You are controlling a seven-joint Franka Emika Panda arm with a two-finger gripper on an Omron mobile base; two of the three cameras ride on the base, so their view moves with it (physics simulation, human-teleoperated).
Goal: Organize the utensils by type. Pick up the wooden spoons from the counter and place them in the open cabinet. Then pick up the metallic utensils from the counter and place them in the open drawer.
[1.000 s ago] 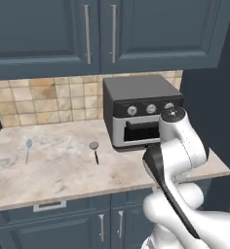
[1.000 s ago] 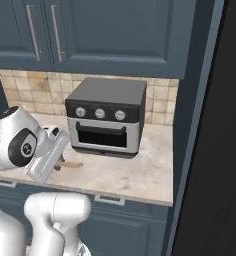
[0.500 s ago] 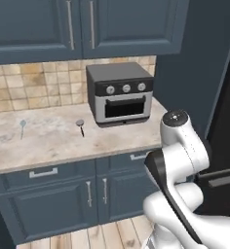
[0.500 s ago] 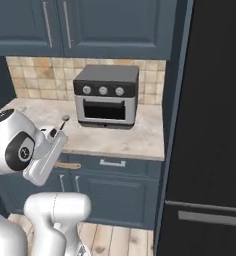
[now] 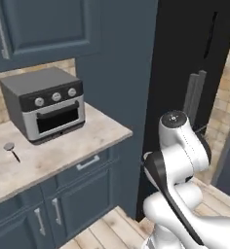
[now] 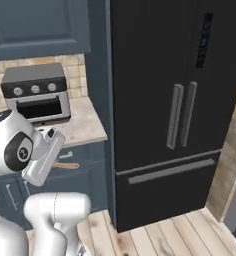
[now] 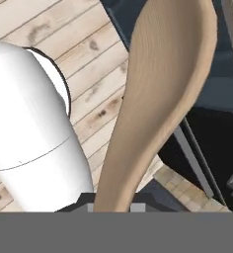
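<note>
The gripper [image 7: 113, 205] is nearly closed, its jaws pinching the handle of the wooden spoon [image 7: 158, 94]. In the hand view the handle rises from between the fingertips and widens into the oval bowl, which fills the upper middle of the picture, with plank floor [image 7: 64, 44] and dark cabinet fronts behind it. In the right base view the spoon's tan handle [image 6: 65, 165] pokes out sideways below the hand, level with the drawer fronts under the counter.

So the step in hand looks like the carry: the spoon is off the counter [image 5: 73, 146] and held in the air in front of the lower cabinets, not yet put away. The open cabinet it belongs in cannot be made out in these pictures; the upper cabinet door [image 5: 44, 24] above the toaster oven [image 5: 44, 104] appears shut. The next move therefore calls for bringing that open cabinet within reach, then lifting the spoon to shelf height, pushing it in bowl or handle first without knocking the frame, and only then letting go.

Farther out, a small round-headed metal utensil [image 5: 10, 148] with a thin black handle lies on the counter, near its left part in the left base view, just in front of the toaster oven's left corner. It waits for the drawer step. The tall black fridge [image 6: 165, 100] stands directly beside the counter's right end.
</note>
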